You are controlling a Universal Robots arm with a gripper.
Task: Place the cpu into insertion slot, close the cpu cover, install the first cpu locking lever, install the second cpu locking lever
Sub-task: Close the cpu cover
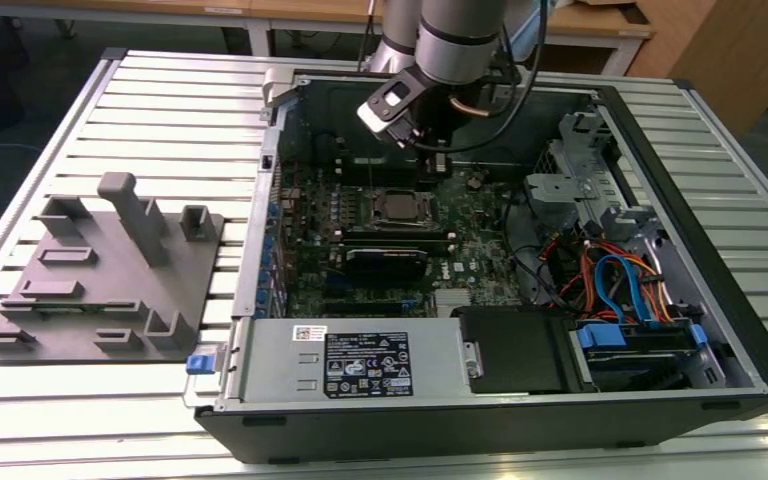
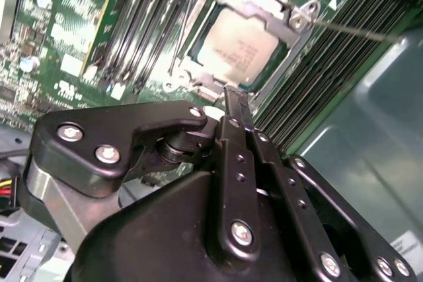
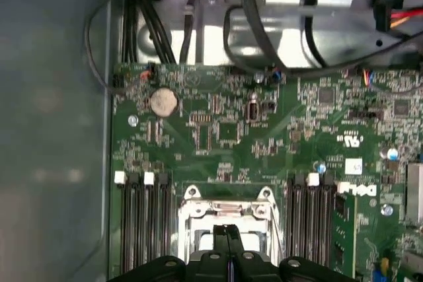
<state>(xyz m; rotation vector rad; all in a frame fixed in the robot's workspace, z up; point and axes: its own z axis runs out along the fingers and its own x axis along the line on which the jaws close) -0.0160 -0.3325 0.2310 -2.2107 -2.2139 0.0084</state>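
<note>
cpu (image 2: pixel 232 49): one, under one cpu cover (image 2: pixel 261 6); gripper (image 2: pixel 232 96) pinched together, empty, nearby.

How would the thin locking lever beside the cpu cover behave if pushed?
The locking lever is a thin bare metal rod, so probably springy and slick. It seems anchored at the cpu cover corner, so likely swings rather than slides.
</note>
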